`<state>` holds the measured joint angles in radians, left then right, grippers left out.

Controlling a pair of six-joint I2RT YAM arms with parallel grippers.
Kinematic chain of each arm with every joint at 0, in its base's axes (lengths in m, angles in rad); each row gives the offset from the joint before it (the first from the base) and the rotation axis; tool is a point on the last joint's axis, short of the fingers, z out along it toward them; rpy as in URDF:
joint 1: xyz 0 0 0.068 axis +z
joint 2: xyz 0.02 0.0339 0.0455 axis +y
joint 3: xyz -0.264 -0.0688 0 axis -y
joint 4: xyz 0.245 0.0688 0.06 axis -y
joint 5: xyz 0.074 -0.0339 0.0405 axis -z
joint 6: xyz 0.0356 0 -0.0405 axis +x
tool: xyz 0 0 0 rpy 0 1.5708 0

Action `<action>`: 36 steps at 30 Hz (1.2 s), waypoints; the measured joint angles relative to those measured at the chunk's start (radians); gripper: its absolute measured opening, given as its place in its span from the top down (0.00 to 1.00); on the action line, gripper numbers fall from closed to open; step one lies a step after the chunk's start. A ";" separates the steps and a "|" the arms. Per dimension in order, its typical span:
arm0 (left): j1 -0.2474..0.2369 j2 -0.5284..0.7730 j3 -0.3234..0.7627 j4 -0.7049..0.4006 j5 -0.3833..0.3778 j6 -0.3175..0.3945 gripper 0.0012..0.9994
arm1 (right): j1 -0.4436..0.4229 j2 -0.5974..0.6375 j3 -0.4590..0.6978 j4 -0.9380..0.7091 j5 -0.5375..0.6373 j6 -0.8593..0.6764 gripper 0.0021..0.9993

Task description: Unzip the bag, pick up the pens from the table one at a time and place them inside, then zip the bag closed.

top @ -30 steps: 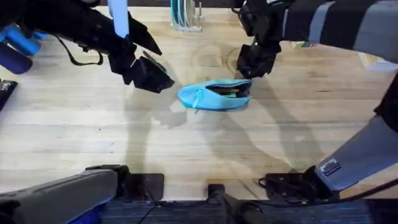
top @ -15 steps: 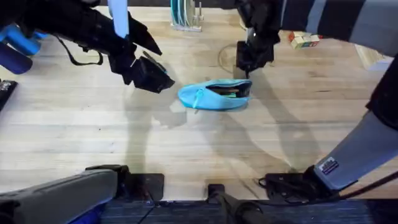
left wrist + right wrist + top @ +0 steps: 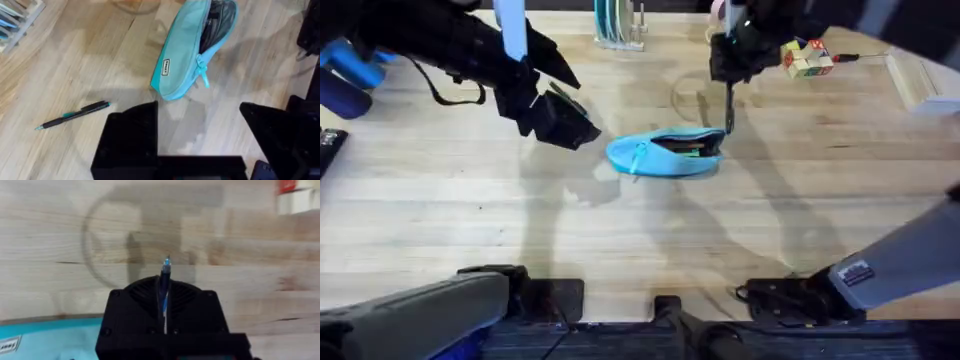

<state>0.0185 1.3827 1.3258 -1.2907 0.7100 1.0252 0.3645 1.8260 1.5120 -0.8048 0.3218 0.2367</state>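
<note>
The light-blue bag (image 3: pixel 665 152) lies unzipped at mid-table, its dark inside showing, and it also appears in the left wrist view (image 3: pixel 187 55). My right gripper (image 3: pixel 729 72) hovers behind the bag's right end, shut on a dark pen (image 3: pixel 728 108) that hangs upright toward the opening. That pen's tip (image 3: pixel 165 269) sticks out between the shut fingers, with the bag's edge (image 3: pixel 45 335) nearby. My left gripper (image 3: pixel 563 122) is held open to the left of the bag. A second pen (image 3: pixel 72 115) lies on the table (image 3: pixel 640 230) near the left gripper (image 3: pixel 200 137).
Dark-blue cylinders (image 3: pixel 345 80) lie at the far left. A rack (image 3: pixel 618 28) stands at the back centre, a coloured block (image 3: pixel 805 58) sits at the back right, and a wooden piece (image 3: pixel 920 85) lies at the right edge.
My right gripper has risen and moved back from beside the bag, lifting the pen so that it hangs upright. The left arm and the bag have stayed still.
</note>
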 joint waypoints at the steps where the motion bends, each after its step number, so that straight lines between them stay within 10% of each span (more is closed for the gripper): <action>1: 0.000 0.000 0.000 0.000 0.000 0.000 0.01 | 0.000 -0.020 0.000 0.000 0.001 -0.011 0.97; 12: 0.000 0.000 0.000 0.000 0.000 0.000 0.01 | 0.000 -0.155 0.000 0.000 -0.029 -0.278 0.97; 36: 0.000 0.000 0.000 0.000 0.000 0.000 0.01 | 0.000 -0.214 -0.004 -0.263 -0.687 -1.221 0.97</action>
<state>0.0185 1.3827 1.3258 -1.2907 0.7097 1.0252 0.3645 1.6123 1.5081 -1.0680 -0.3654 -0.9840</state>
